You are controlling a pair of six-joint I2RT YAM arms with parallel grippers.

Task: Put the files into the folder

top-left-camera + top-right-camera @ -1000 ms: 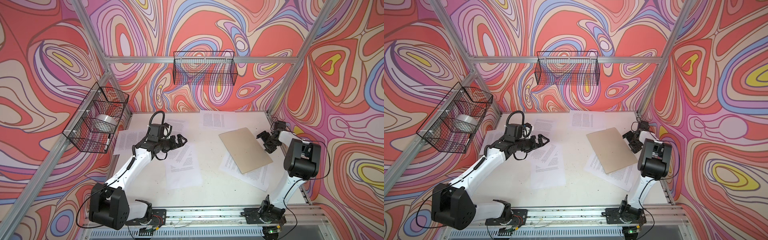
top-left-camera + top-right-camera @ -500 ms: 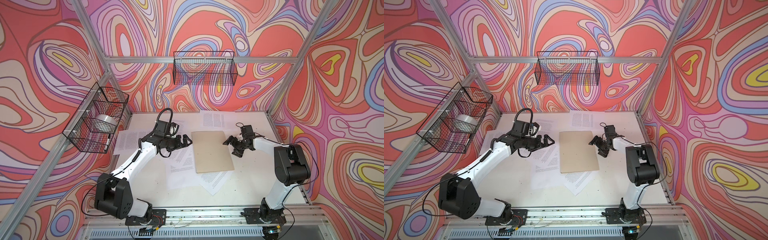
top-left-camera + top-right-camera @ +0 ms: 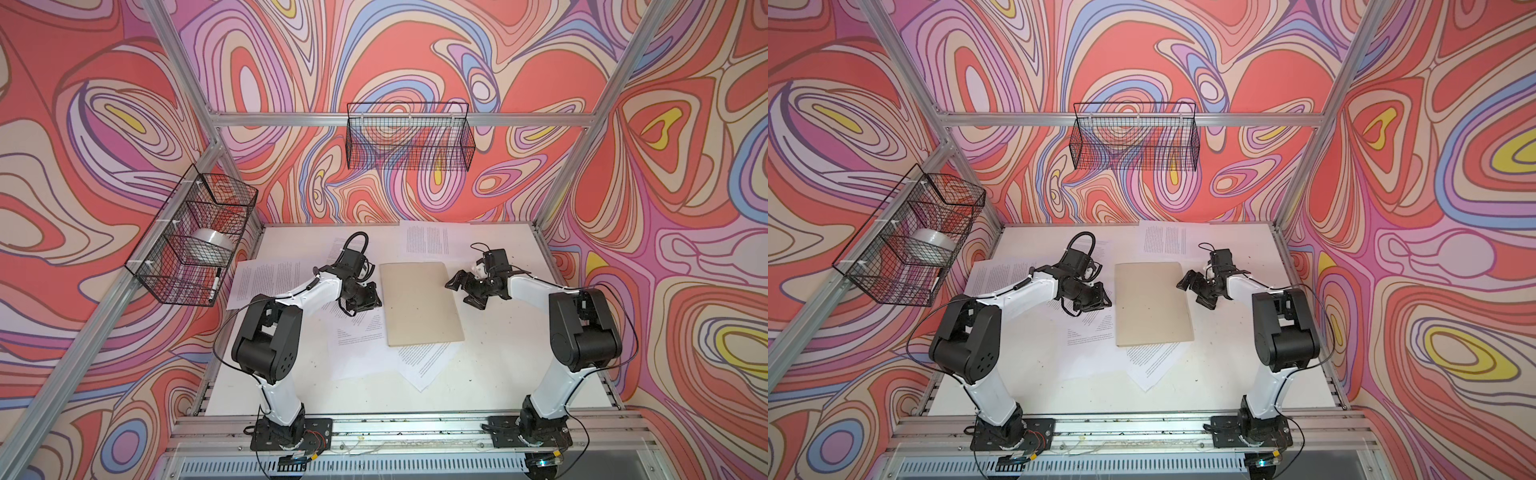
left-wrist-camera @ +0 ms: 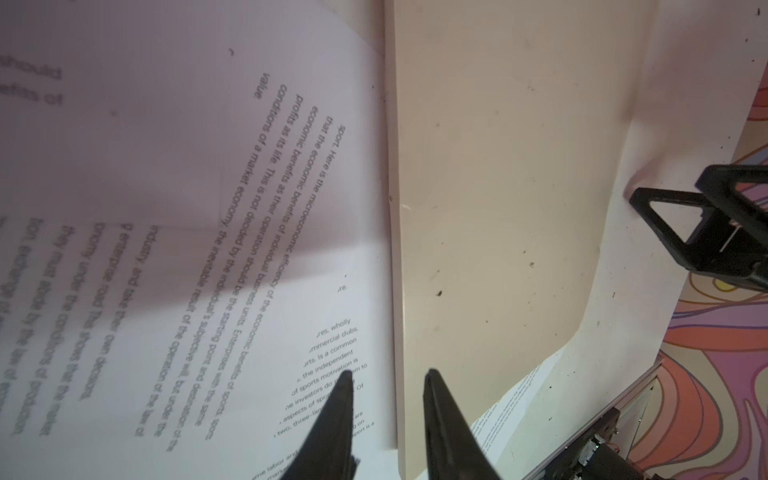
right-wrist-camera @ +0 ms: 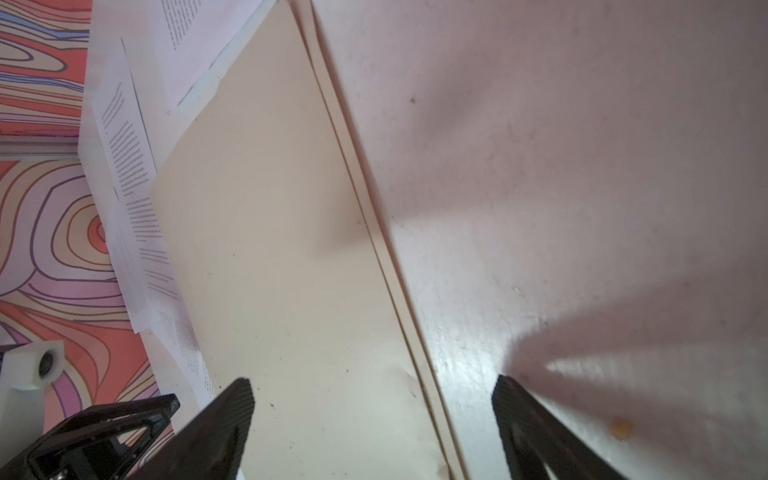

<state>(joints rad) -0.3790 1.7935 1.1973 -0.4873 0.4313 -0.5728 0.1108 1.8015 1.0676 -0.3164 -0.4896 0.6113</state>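
Barely begun: folder closed, files loose on counter; left end effector narrowly apart, right end effector wide apart

Mid-desk: folder, flat, atop the left sheet and the front sheet, each partly out from under it. Behind folder, at desk's back edge: back sheet. Far left, partly under left arm: side sheet. Left pincer over folder's left edge, right pincer over its right edge. On left wall: side basket. On back wall: back basket.
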